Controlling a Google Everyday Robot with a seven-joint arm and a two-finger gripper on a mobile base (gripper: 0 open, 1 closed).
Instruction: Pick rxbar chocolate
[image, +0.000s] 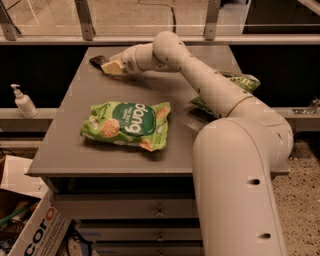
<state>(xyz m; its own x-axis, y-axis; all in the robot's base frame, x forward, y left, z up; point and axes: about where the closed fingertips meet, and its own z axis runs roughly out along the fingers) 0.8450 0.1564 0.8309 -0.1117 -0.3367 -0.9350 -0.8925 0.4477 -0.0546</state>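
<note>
Reaching across the bench (60, 150) to its far left corner, the arm has its gripper (111, 67) down low, tip right up against the rxbar chocolate (98, 61). The jaws are clamped on it. The bar lies flat by the back edge. The big green dang bag (127, 125) sits mid-bench, well apart from it. A smaller green bag (246, 82) pokes out behind the arm on the right. A pump bottle (22, 102) stands on a ledge off to the left.
</note>
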